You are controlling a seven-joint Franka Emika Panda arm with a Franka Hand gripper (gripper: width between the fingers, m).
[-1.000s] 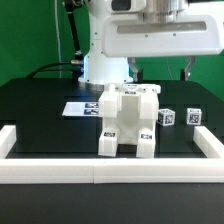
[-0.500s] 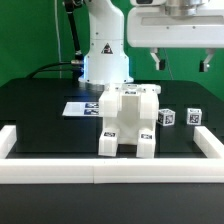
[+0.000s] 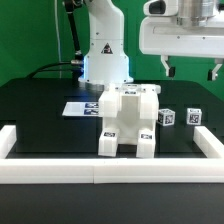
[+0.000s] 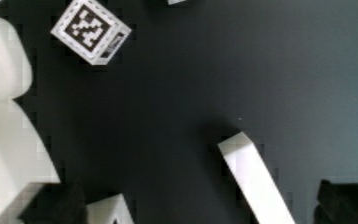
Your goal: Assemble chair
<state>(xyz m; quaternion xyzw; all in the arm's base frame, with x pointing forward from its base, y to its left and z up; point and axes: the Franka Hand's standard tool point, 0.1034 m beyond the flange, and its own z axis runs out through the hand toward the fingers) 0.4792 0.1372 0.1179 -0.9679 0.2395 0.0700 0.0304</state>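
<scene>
**Exterior view.** You see the gripper [image 3: 190,72] high above the tabletop [image 3: 40,110], its fingers spread wide and holding nothing. The chair [image 3: 128,120] lies tipped over at mid-tabletop, legs toward the camera. It lies at about 8 o'clock from the gripper and well below it. A near tagged block [image 3: 168,117] lies just beside the chair at its 3 o'clock. A far tagged block [image 3: 194,117] lies beyond that, almost under the gripper. The marker board [image 3: 78,108] lies at the chair's 10 o'clock. No container is in view.

**Wrist view.** You see one tagged block [image 4: 91,28] on the dark tabletop, and a white mass [image 4: 2,110], probably the chair. Treat the narrow white strip [image 4: 256,185] as unidentified.
</scene>
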